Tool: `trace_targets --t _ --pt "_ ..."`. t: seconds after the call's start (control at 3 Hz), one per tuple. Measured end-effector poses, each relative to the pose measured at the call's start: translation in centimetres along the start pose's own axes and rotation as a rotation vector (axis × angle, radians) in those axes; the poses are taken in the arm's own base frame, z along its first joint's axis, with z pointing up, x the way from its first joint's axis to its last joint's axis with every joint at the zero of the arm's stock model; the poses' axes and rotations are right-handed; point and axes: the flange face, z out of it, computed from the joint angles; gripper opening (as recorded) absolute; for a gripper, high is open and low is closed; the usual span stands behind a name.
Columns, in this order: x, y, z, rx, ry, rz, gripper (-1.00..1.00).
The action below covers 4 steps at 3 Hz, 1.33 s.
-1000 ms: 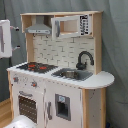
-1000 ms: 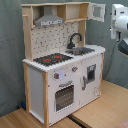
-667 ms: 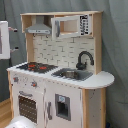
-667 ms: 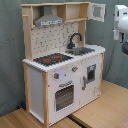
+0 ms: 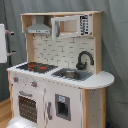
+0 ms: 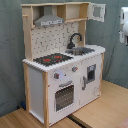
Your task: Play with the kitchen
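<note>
The kitchen (image 5: 55, 85) is a white and light-wood toy unit that fills both exterior views. It has a black-red stovetop (image 5: 35, 66), a black faucet (image 5: 84, 59) over a sink (image 5: 72, 74), a grey hood (image 5: 39, 26), an oven door (image 6: 64, 97) and knobs (image 6: 56, 76). A white part of my arm (image 5: 3, 44) shows at the first exterior view's left edge, level with the hood. The same white part (image 6: 123, 20) sits at the second exterior view's upper right, apart from the kitchen. Nothing is held against the kitchen.
A grey curtain (image 6: 10, 55) hangs behind the kitchen. The unit stands on a wooden floor (image 6: 105, 110). A rounded white shape (image 5: 20, 123) lies at the bottom of the first exterior view. An upper cupboard door (image 6: 98, 12) stands ajar.
The white arm part has drawn away from the kitchen, sliding toward the first exterior view's left edge and the second exterior view's right edge. The kitchen has not moved.
</note>
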Motion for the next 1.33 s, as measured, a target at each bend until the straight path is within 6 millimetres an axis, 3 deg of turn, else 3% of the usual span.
trace_targets --t 1.0,1.33 --pt "-3.6 2.1 -2.4 -0.146 -0.051 -0.026 1.0" --pt "-3.9 3.7 -2.0 -0.224 -0.069 -0.037 1.0"
